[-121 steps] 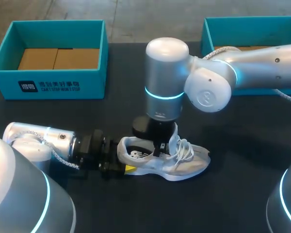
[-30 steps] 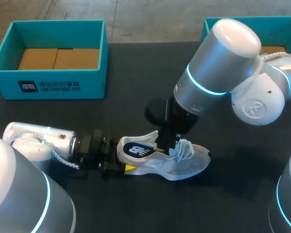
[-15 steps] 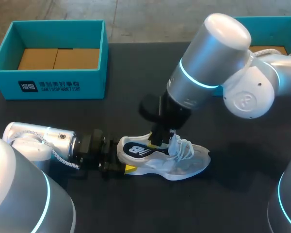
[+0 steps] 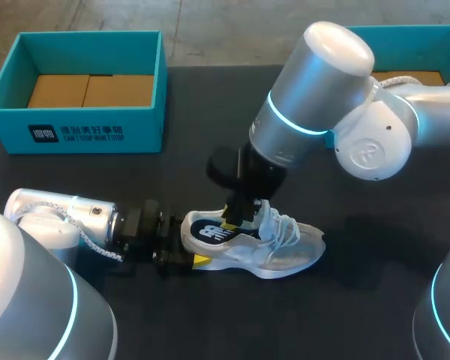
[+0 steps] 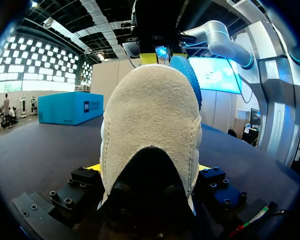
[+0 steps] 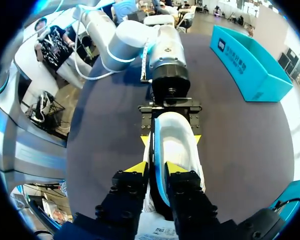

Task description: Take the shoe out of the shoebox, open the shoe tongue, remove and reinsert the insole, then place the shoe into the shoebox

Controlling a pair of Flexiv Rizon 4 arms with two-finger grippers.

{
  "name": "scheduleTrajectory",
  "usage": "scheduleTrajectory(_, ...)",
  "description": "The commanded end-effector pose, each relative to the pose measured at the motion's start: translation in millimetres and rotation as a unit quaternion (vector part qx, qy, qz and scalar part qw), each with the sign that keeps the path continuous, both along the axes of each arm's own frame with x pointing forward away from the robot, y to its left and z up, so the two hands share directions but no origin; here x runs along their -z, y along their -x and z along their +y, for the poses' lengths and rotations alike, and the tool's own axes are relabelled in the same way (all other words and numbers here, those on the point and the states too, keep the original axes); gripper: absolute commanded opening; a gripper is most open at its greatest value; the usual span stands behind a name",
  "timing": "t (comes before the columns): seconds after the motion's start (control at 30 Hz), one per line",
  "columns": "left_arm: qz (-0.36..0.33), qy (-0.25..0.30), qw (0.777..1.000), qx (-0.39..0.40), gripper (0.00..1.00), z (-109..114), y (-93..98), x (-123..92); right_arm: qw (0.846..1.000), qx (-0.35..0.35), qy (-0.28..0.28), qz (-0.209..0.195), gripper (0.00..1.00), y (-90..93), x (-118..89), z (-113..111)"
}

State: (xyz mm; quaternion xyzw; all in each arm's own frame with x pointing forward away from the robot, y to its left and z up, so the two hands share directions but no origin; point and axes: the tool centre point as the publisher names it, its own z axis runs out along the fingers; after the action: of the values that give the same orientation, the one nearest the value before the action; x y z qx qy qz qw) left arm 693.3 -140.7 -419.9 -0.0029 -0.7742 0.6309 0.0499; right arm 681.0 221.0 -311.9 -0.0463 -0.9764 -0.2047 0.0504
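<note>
From above, we are clamping the shoe's (image 4: 285, 255) heel in our left gripper (image 4: 181, 259), and our right gripper (image 4: 236, 215) is pinching the logo-printed insole (image 4: 210, 231) just above it.

At the left wrist, the heel (image 5: 150, 130) is sitting squeezed between our fingers.

At the right wrist, nearly closed fingers (image 6: 135, 168) are gripping the insole's blue edge. The shoebox (image 6: 250, 65), bearing black lettering, is lying well ahead.

Four seconds back the right arm (image 4: 315, 112) held its wrist straight up over the shoe (image 4: 289, 253). It has since leaned over and now slants down from the far right. The right gripper (image 4: 235, 215) has drawn the dark blue insole (image 4: 208, 231) up out of the shoe's mouth, and over the last second has carried it a little toward the heel.
</note>
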Motion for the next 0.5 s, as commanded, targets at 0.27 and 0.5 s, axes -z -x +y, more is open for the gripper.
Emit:
scheduleTrajectory(0.27,-0.001,0.0,1.0,-0.001,0.0,0,-1.6,4,1.0,0.0,0.009,0.008,0.0,0.2,0,8)
scheduleTrajectory(0.5,-0.001,0.0,1.0,-0.001,0.0,0,-1.6,4,1.0,0.007,0.016,0.003,0.0,6.0,-12,4)
